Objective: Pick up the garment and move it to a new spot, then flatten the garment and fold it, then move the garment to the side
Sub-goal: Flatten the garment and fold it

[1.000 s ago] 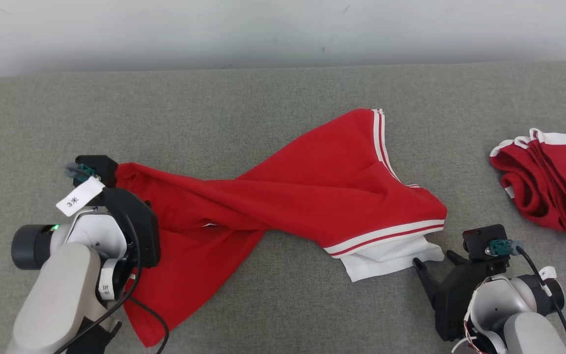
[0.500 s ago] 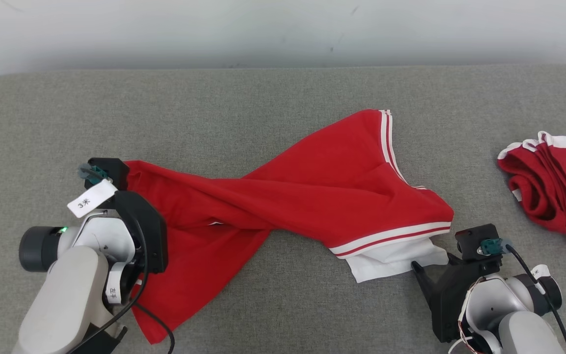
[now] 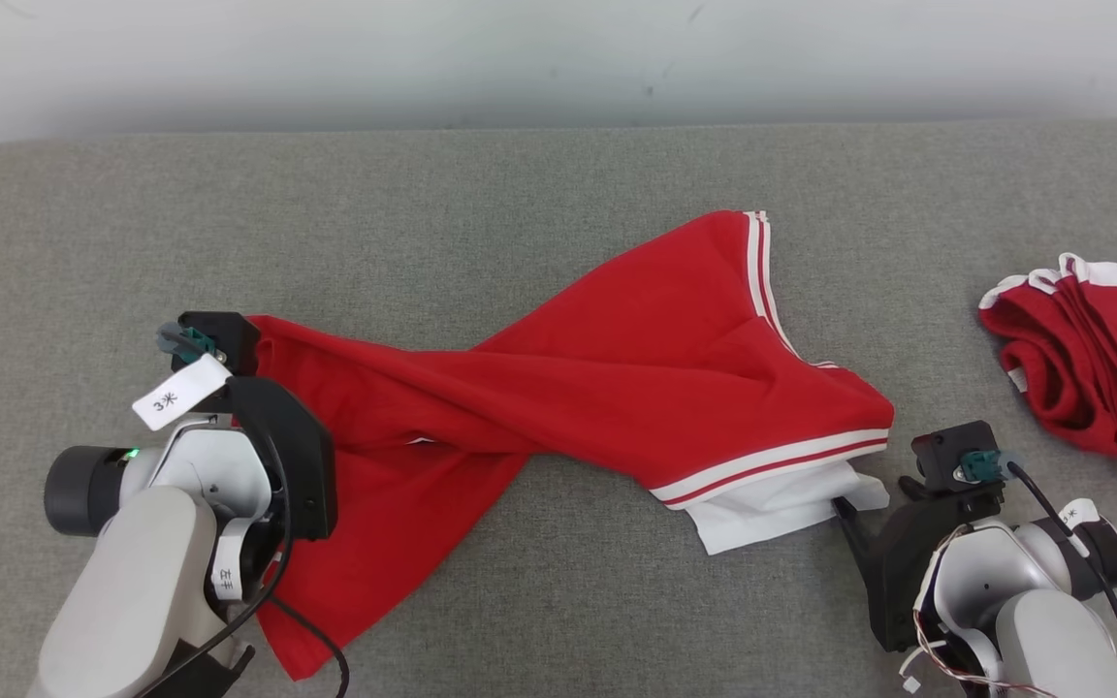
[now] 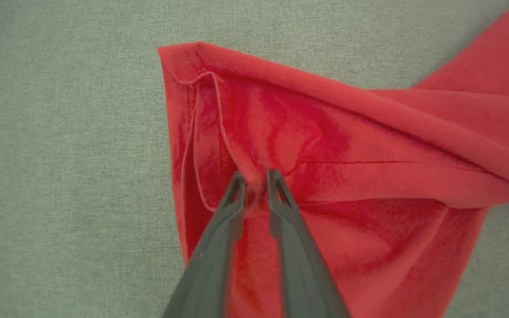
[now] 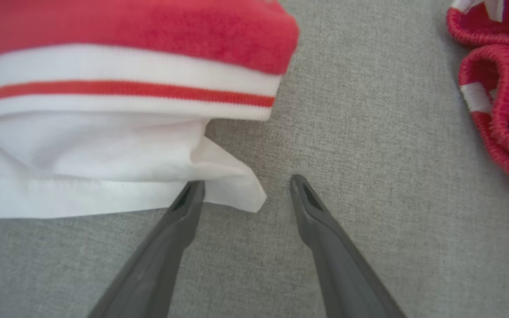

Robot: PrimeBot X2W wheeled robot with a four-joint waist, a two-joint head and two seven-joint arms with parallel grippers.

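The garment [image 3: 617, 378], red with white striped bands, lies twisted across the middle of the grey padded table [image 3: 520, 194]. Its left end is under my left wrist [image 3: 229, 456]. In the left wrist view, my left gripper [image 4: 254, 185] pinches a raised ridge of the red cloth [image 4: 325, 145] between its nearly closed fingertips. The garment's white lining [image 3: 772, 509] sticks out at its lower right. My right gripper [image 5: 245, 187] stands open on the table, its left fingertip [image 5: 190, 192] touching the white corner [image 5: 237, 185], the other fingertip on bare table.
A second red garment [image 3: 1092, 359] with white trim lies bunched at the table's right edge, also showing in the right wrist view [image 5: 502, 88]. A pale wall [image 3: 558, 58] runs behind the table. Bare grey surface spreads beyond and in front of the garment.
My left gripper's fingers have closed in on the fold of red cloth. The right gripper has moved up to the white corner, still open. The garment has barely shifted.
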